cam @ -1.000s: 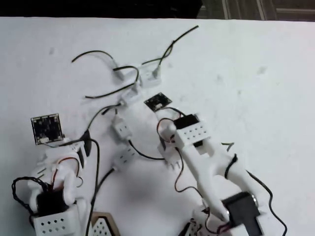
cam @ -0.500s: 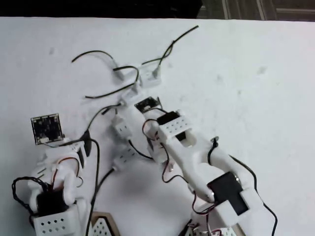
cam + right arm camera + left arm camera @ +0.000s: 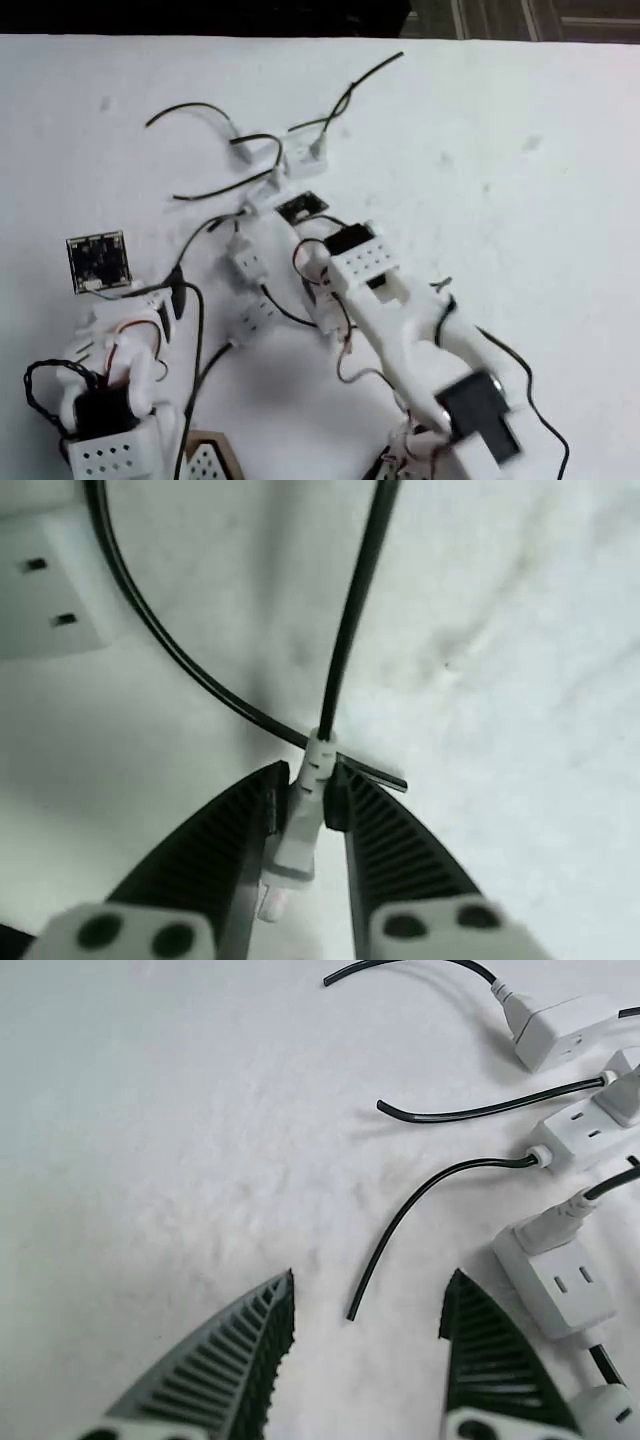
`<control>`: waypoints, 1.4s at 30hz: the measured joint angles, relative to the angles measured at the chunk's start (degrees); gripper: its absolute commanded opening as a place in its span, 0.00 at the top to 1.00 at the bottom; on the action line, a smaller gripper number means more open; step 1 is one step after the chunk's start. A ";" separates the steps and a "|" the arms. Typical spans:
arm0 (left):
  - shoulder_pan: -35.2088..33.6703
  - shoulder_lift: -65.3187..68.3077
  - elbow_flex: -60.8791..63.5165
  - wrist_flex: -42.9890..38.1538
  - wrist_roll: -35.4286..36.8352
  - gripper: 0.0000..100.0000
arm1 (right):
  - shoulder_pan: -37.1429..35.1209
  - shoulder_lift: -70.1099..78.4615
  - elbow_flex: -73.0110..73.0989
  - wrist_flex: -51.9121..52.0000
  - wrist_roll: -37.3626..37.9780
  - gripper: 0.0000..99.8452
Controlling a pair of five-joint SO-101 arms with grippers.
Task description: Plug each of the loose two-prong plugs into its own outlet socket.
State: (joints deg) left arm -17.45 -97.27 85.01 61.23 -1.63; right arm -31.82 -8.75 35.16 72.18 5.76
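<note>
1. I am working the carry-and-insert step. My right gripper (image 3: 307, 780) is clamping a white plug (image 3: 293, 842) between its jaws, and the plug's black cord (image 3: 352, 610) is running away past the fingertips over the white table (image 3: 520, 630).
2. The plug is sitting lengthwise between the jaws with its cord end poking out beyond the tips. Its prongs are in view at the other end, facing back between the jaws toward the gripper's base.
3. An outlet socket (image 3: 40, 590) with two slots showing is lying near the gripped plug, off to one side and not touching it. A second black cord (image 3: 160, 645) is crossing the plug's own cord in between.
4. I am judging that the next move calls for turning the plug so its prongs face a free pair of slots, then pushing straight in. The crossing cord may snag, and the light socket will probably slide unless braced.
5. My left gripper (image 3: 370, 1285) is hanging open over the table, gripping nothing. A loose cord end (image 3: 352, 1312) is lying between its fingers, and the nearest socket (image 3: 560, 1285) is just beside one of them, which looks handy for steadying a socket.
</note>
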 measured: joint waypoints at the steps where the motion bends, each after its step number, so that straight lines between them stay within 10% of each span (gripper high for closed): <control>1: 0.00 0.00 0.00 0.00 0.00 0.76 | -0.09 -2.55 0.00 0.79 0.00 0.98; 22: 14.77 -0.26 -14.51 -0.79 7.12 0.76 | -11.69 -58.64 1.14 4.22 2.64 0.98; 42: 40.97 -0.70 -27.08 6.86 3.87 0.76 | -21.27 -67.25 17.23 -8.26 2.73 0.98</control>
State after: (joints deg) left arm 23.52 -97.98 57.93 68.09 2.24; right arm -53.10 -76.00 52.40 63.91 8.48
